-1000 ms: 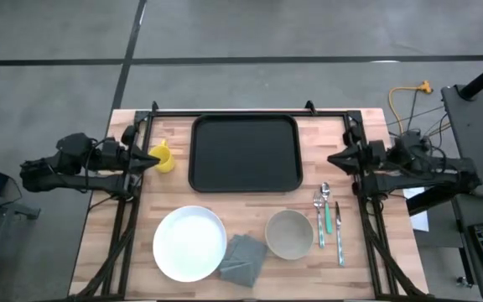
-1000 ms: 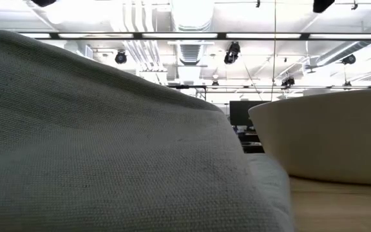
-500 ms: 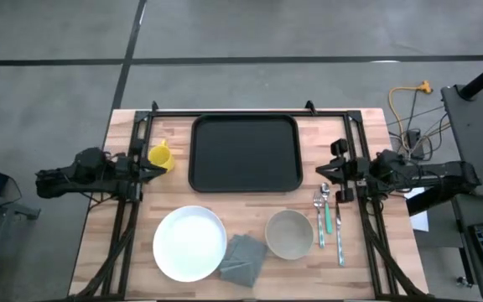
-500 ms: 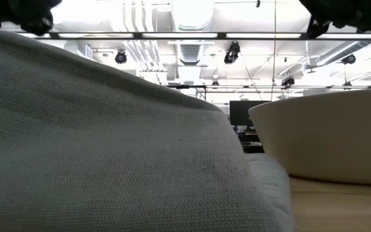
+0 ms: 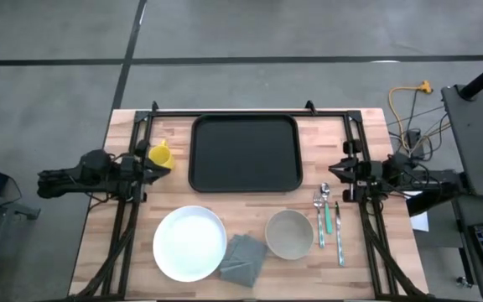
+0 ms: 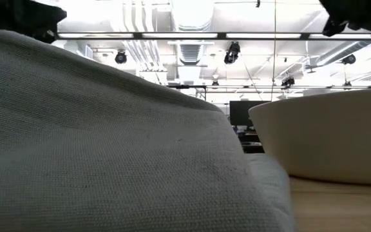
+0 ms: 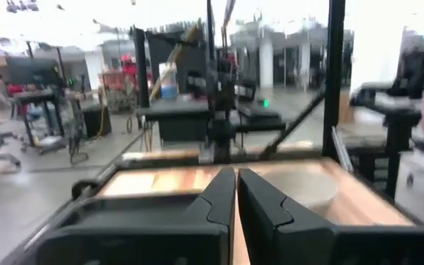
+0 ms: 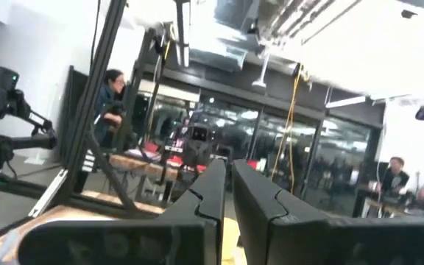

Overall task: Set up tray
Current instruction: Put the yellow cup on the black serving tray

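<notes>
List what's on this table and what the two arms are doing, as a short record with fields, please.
tray: black tray, bare, at the table's far middle
cup: yellow cup, left of the tray
plate: white plate, near edge
napkin: grey napkin, between plate and bowl
bowl: beige bowl
cutlery: spoon, fork, knife, right of the bowl
left gripper: shut, empty, beside the cup
right gripper: shut, empty, above the cutlery

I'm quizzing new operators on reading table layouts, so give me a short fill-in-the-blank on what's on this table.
1. The large flat black rectangular tray holds ____.
2. The small yellow cup sits beside the tray's ____ edge in the high view.
3. The grey folded napkin lies between the round white plate and the beige ____.
4. Both the left tool and right tool are ____.

Missing words: nothing; left; bowl; shut
</notes>
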